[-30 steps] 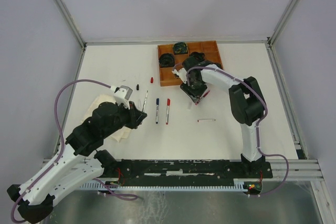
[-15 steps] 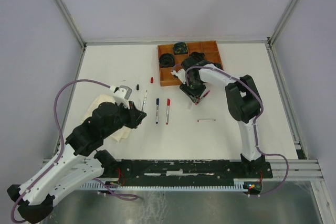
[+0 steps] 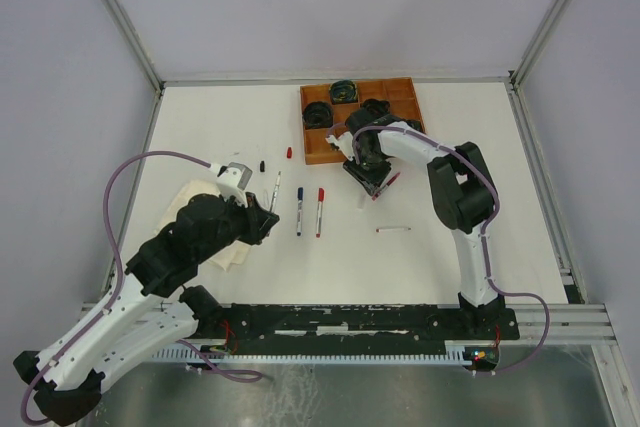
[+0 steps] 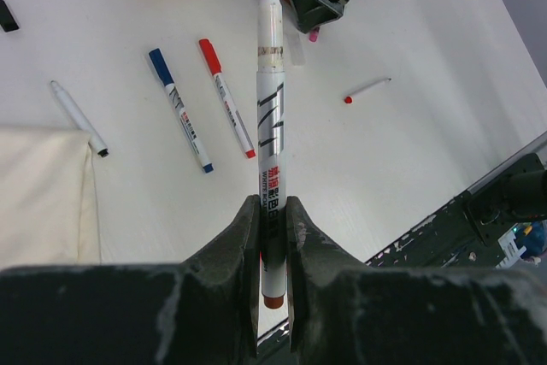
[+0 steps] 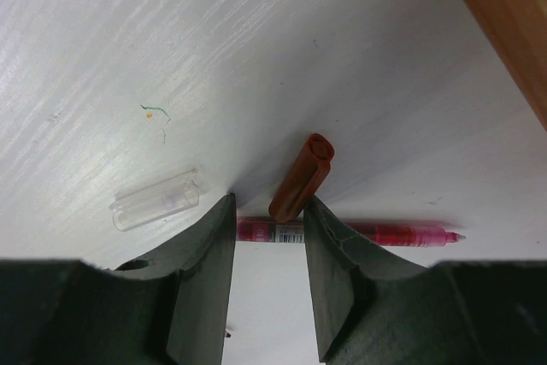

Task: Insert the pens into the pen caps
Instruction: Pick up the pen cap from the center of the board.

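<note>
My left gripper [image 4: 272, 211] is shut on a white pen [image 4: 272, 108] with a brown end, held above the table and pointing at the right gripper. My right gripper [image 5: 269, 203] is down at the table, open, its jaws straddling the near end of a brown cap [image 5: 299, 179] with a gap on each side. A pink pen [image 5: 385, 233] lies crosswise right under the fingers. A clear cap [image 5: 155, 200] lies to the left. A blue-capped pen [image 3: 299, 211] and a red-capped pen [image 3: 320, 211] lie side by side mid-table. Red cap [image 3: 289, 153] and black cap [image 3: 262, 165] lie farther back.
A wooden tray [image 3: 400, 95] holding dark coiled cables stands right behind the right gripper [image 3: 372, 185]. A cream cloth [image 4: 43, 194] lies under the left arm, with an uncapped white pen [image 4: 77, 117] beside it. A short pen with a red end [image 3: 393, 229] lies at centre right.
The right gripper's jaws have narrowed around the brown cap and the right arm has edged slightly left. The left arm and its pen have not moved.
</note>
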Available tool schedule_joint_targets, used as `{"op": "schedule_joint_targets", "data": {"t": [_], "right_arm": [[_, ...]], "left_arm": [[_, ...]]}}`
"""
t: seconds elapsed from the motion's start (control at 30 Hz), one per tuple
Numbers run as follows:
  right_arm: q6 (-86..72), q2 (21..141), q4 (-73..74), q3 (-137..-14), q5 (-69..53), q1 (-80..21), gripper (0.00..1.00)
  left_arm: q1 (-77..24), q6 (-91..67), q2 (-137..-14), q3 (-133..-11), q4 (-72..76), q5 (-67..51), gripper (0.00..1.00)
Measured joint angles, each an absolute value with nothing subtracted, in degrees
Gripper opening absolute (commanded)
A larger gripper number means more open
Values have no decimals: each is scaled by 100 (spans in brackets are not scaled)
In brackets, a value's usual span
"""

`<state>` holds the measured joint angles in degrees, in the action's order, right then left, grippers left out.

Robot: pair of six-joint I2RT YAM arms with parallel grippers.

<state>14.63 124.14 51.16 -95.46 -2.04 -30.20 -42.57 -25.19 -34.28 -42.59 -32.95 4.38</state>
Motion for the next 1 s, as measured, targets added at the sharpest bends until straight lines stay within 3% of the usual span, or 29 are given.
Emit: {"op": "schedule_joint_targets", "data": {"t": [0.6, 0.8, 1.0], "right_arm": [[1020, 12451, 4805, -9592, -198, -3009, 49], [902, 12468, 4720, -9618, -191, -2989, 45], [843, 12473, 4663, -9620, -148, -2985, 34]], "left_arm": [[-4257, -2517, -3448, -4261, -3295, 440, 3], [-4257, -2519, -3450, -4259, -3295, 440, 3], [-4257, -2517, -3450, -4261, -3295, 440, 3]]}}
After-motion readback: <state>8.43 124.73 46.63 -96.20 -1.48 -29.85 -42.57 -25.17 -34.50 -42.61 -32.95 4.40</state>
